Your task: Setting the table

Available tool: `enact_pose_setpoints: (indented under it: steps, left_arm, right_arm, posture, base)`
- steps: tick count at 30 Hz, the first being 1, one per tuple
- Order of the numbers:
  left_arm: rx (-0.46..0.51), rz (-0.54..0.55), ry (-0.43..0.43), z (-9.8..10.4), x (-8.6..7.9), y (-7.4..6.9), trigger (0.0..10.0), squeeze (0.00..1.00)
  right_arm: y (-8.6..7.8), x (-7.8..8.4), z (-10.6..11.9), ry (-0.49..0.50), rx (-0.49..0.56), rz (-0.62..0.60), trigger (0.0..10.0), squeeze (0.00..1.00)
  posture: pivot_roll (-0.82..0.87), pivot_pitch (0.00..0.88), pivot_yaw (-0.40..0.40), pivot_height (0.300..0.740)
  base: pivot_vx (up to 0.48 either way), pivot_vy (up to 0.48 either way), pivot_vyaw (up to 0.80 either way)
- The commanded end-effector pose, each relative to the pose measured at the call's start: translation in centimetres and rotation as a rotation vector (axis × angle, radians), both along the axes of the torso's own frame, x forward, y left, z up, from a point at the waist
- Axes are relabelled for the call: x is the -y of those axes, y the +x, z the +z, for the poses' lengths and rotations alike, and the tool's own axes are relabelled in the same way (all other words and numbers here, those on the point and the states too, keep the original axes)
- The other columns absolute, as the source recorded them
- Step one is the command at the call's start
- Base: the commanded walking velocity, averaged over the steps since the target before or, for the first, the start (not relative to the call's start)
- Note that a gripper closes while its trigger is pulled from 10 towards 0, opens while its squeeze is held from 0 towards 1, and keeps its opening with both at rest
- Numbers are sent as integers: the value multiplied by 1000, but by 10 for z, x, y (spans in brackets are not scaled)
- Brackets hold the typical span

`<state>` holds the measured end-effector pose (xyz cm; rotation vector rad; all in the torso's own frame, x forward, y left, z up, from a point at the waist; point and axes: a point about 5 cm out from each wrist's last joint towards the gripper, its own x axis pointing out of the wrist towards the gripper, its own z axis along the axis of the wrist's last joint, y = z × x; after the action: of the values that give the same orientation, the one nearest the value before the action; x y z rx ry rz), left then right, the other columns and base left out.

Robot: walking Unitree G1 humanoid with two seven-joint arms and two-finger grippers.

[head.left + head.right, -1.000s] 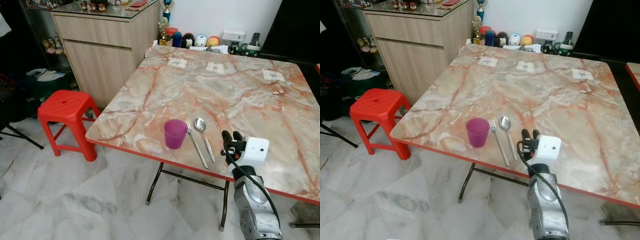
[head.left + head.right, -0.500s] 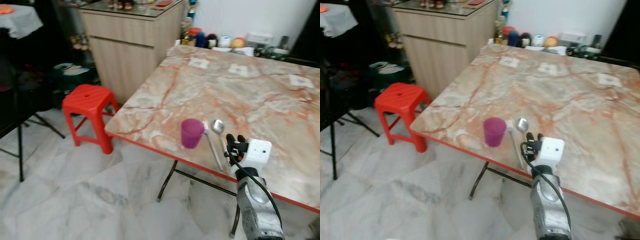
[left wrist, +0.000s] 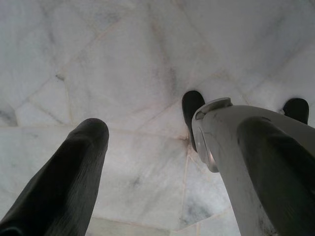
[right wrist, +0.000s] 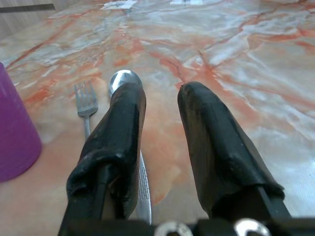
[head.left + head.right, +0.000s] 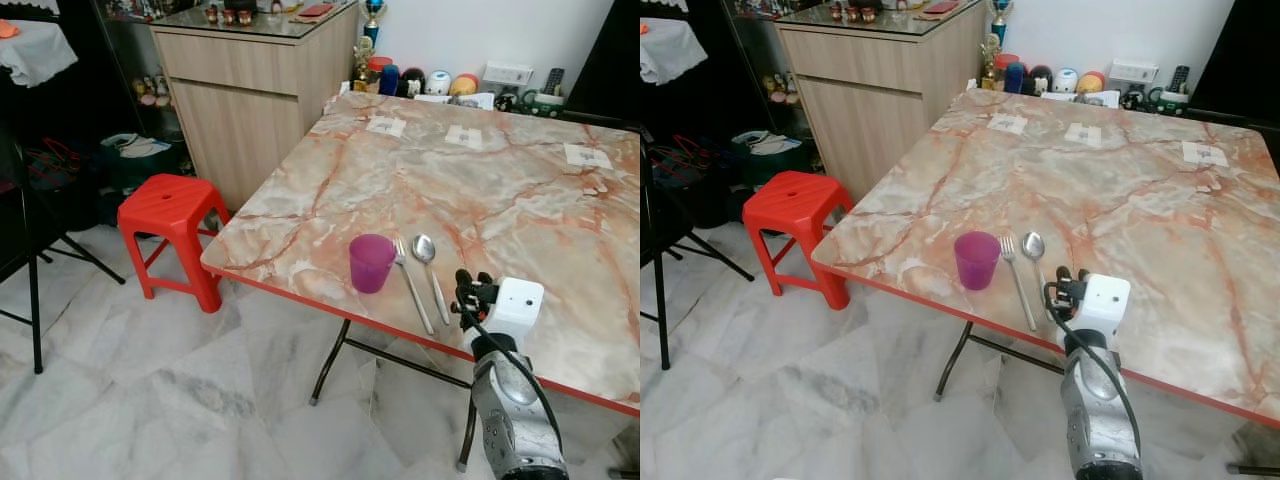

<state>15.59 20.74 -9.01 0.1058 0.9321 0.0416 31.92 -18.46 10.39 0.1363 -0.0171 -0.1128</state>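
A purple cup stands upright near the front edge of the marble table. Just right of it lie a fork and a spoon, side by side with their handles toward me. My right gripper hovers at the table's front edge, just right of the spoon's handle. In the right wrist view this gripper is open with nothing between its fingers. There the spoon passes under one finger, with the fork and the cup to its left. My left arm hangs idle over the floor.
A red plastic stool stands left of the table, before a wooden cabinet. Small jars and gadgets line the table's far edge, and paper squares lie near them. Black stand legs reach across the white marble floor at far left.
The camera has swung left and partly back, shifting the whole picture. Cup, fork and spoon lie as before. My right gripper keeps its place beside the spoon.
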Motion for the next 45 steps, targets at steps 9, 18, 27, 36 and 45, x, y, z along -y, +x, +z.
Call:
enact_pose_setpoints:
  steps: [9, 18, 27, 36, 45]
  left_arm:
    - [-32, 4, -1, -3, -1, -7, 10000, 0]
    - [-36, -2, -1, -3, -1, -7, 10000, 0]
    - [-33, -1, -4, -3, -1, -7, 10000, 0]
    - [-31, -2, -3, -3, 0, -7, 10000, 0]
    - [-31, -4, -5, -3, 0, -7, 10000, 0]
  right_arm:
    - [4, -3, 6, -8, 29, 11, 10000, 0]
    - [4, -3, 4, -3, 26, -1, 10000, 0]
    - [4, -2, 3, -5, 28, -7, 10000, 0]
    - [3, -2, 7, 1, 56, -13, 10000, 0]
    - [0, 3, 9, -8, 84, -61, 10000, 0]
  posture:
    - [-9, 86, -7, 740]
    - [-9, 85, -6, 740]
    - [-9, 84, -6, 740]
    - [-12, 82, -8, 740]
    - [-11, 88, -12, 740]
  base:
    - [0, 0, 356]
    - [0, 0, 0]
    - [154, 0, 0]
    - [304, 0, 0]
    - [33, 0, 0]
